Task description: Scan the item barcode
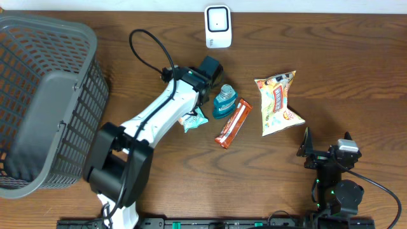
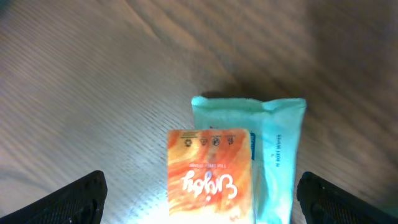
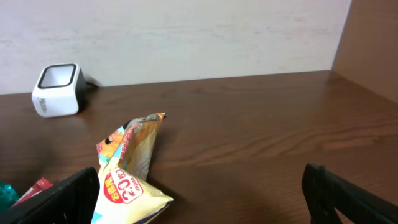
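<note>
We see a brown wooden worktop [image 1: 331,63] with a grey mesh basket [image 1: 86,95] on its left side. The white left arm [image 1: 159,114] reaches from the near edge towards the middle. The dark right arm [image 1: 337,172] sits at the near right corner.

A yellow chip bag [image 1: 278,102] lies right of centre. A white scanner [image 1: 217,27] stands at the far edge, well apart from the other things. A red-brown snack bar [image 1: 233,124] lies tilted just left of the chip bag. A small teal bottle [image 1: 224,102] sits beside the bar's far end.

Left of the bottle, partly under the left arm, lies a teal packet [image 2: 280,155]. An orange packet [image 2: 209,174] lies partly over it, so both rest on the worktop, nearer to us than the scanner.

The left claw [image 2: 200,179] hangs over these two packets. It is spread wide, its fingers [image 2: 68,199] clear of the packets on either side, gripping nothing. The right claw [image 3: 199,174] is also spread wide and empty, facing the chip bag and the scanner from the near side.
</note>
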`<move>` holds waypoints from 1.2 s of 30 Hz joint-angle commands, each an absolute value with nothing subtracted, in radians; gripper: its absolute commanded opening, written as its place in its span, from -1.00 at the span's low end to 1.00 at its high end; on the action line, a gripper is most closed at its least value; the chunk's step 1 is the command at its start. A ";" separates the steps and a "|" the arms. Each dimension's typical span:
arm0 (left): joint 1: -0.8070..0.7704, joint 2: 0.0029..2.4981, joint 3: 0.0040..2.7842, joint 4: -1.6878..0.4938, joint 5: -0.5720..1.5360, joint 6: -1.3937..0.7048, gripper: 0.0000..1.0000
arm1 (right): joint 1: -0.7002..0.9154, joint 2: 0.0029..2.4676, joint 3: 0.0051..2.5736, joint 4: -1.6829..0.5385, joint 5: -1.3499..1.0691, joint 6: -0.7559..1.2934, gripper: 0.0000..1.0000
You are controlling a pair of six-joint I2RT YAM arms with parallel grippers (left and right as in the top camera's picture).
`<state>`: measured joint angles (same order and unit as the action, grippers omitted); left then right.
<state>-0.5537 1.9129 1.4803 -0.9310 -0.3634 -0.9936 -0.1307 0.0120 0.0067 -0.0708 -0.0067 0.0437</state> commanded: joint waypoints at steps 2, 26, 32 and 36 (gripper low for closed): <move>-0.553 1.772 1.562 -0.976 -0.461 -0.958 0.96 | -0.135 0.006 0.006 -0.075 -0.002 0.043 0.99; -0.515 1.286 1.602 -0.538 -0.842 -0.316 0.96 | -0.135 0.006 0.006 -0.075 -0.002 0.043 0.99; -0.516 1.271 1.599 -0.534 -0.858 -0.313 0.96 | -0.135 0.006 0.006 -0.075 -0.002 0.043 0.98; -0.516 1.229 1.574 -0.534 -0.857 -0.315 0.96 | -0.135 0.006 0.006 -0.075 -0.002 0.043 0.98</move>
<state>-0.5186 1.2774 1.5921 -0.5350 -0.8238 -0.3428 -0.1307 0.0120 0.0067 -0.0708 -0.0067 0.0437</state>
